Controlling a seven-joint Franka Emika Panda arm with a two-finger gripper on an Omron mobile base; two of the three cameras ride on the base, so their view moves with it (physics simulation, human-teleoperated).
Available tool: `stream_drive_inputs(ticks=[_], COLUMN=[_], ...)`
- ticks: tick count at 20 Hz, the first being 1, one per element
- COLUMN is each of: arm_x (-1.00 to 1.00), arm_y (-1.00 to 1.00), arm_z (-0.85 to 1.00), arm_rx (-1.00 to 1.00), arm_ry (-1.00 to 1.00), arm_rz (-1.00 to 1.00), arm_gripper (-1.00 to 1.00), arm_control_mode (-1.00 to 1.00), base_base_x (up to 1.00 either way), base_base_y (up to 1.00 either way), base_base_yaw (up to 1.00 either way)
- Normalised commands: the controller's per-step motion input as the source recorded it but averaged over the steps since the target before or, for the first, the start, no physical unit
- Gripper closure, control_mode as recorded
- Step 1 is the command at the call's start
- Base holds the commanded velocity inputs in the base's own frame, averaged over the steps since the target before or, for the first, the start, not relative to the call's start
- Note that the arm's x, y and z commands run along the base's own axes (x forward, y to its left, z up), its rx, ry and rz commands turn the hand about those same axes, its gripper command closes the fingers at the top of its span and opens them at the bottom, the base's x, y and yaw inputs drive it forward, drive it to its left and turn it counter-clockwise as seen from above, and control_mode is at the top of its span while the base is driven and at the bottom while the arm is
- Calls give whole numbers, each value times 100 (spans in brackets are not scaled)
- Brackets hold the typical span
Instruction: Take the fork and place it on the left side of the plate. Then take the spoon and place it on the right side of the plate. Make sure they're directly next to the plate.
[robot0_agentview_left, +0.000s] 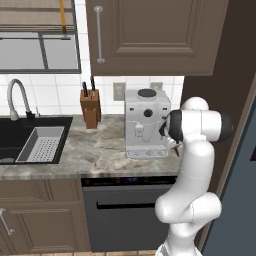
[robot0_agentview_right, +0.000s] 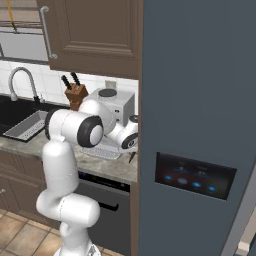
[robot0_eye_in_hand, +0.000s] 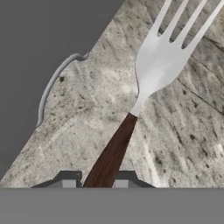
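Marble counter (robot0_agentview_left: 100, 155) grey-beige, veined. Black sink (robot0_agentview_left: 20, 137) at its left end with grey strainer tray (robot0_agentview_left: 42, 145) and curved faucet (robot0_agentview_left: 15, 97). Knife block (robot0_agentview_left: 90, 107) and white coffee machine (robot0_agentview_left: 146, 122) against tiled wall. Brown cabinet (robot0_agentview_left: 150, 35) above, dishwasher (robot0_agentview_left: 125, 212) below, dark grey fridge (robot0_agentview_right: 200, 125) at counter's right end. Gripper (robot0_eye_in_hand: 95, 183) low over counter beside fridge. Fork (robot0_eye_in_hand: 148, 87) between 2 fingertips (robot0_eye_in_hand: 68, 183), handle at tips, tines pointing away; jaws straddle handle, firm grip cannot tell.

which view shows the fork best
The hand view: the fork lies on the marble counter, silver tines and dark handle clear, the handle running between the gripper's fingertips. I cannot make the fork out in either base view.
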Motion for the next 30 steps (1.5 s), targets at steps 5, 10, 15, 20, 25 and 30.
stream_drive_inputs(ticks=[5,10,15,20,25,30], arm_x=[-28,-37,-51,-55,-56,-66], arm_y=[0,0,0,-2,-8,-9], arm_z=[-1,0,3,26,44,61], arm_rx=[0,0,0,0,1,4], arm_ry=[-1,0,0,-3,0,0], arm_rz=[2,0,0,-1,-4,-7], arm_gripper=[100,100,100,100,100,100], arm_control_mode=[-100,-100,-100,-100,-100,-100], base_base_x=[0,0,0,0,0,0], base_base_y=[0,0,0,0,0,0], base_base_yaw=[0,0,0,0,0,0])
